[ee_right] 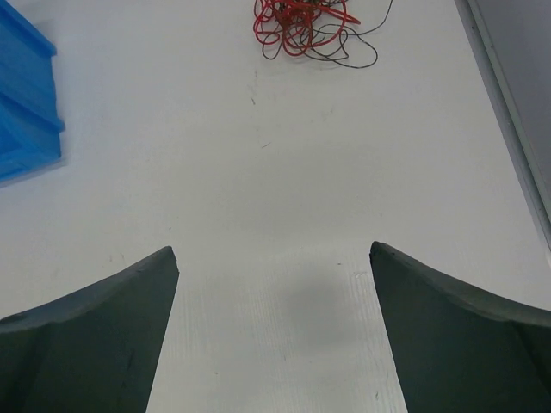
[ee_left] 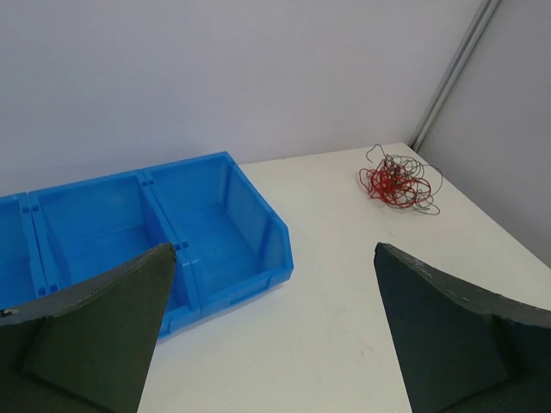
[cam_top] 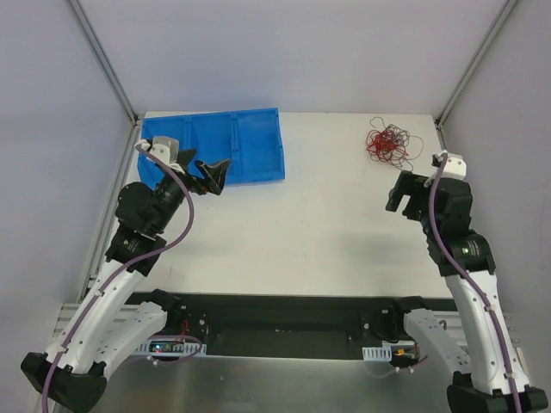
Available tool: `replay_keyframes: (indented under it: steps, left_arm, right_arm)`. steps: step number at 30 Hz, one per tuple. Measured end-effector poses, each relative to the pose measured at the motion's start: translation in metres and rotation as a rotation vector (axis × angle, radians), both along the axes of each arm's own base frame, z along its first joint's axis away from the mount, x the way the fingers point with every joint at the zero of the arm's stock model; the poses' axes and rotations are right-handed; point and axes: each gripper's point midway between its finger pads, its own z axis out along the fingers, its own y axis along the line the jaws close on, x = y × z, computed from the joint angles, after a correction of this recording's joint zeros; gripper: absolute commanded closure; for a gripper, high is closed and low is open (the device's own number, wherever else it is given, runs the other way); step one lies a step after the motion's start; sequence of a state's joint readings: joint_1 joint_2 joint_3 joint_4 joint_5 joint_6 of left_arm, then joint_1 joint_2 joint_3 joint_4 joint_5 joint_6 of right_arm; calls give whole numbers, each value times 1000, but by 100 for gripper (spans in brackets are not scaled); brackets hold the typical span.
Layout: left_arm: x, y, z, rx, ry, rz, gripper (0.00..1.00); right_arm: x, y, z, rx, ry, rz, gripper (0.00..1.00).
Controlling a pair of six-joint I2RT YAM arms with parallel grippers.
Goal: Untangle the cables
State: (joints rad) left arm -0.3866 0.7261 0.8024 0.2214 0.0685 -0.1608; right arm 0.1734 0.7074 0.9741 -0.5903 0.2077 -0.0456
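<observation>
The cables (cam_top: 387, 143) lie in a loose fist-sized tangle of thin red and black wires at the far right of the white table. They also show in the left wrist view (ee_left: 397, 181) and in the right wrist view (ee_right: 301, 24). My right gripper (cam_top: 398, 193) is open and empty, a short way in front of the tangle; in its wrist view (ee_right: 274, 258) only bare table lies between the fingers. My left gripper (cam_top: 213, 175) is open and empty, held above the table by the blue bins, far left of the tangle; its wrist view (ee_left: 274, 258) shows nothing between the fingers.
A row of blue open bins (cam_top: 215, 146) stands at the far left of the table, also seen in the left wrist view (ee_left: 207, 224) and at the left edge of the right wrist view (ee_right: 26, 112). Metal frame posts (cam_top: 469, 69) rise at the back corners.
</observation>
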Motion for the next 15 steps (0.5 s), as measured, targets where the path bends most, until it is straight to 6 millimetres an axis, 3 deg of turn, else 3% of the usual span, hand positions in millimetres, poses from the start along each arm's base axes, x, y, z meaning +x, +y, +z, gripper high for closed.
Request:
replay_keyframes:
  steps: [3,9,15]
  left_arm:
    - [4,-4,-7,9,21,-8,1]
    - [5,-11,-13,24,36,-29,1]
    - [2,-16,-12,45,22,-43,1]
  right_arm:
    - [20,0,-13,-20,63,-18,4]
    - [78,1,-34,2,109,-84,4]
    - [146,-38,-50,183,129,-292,4]
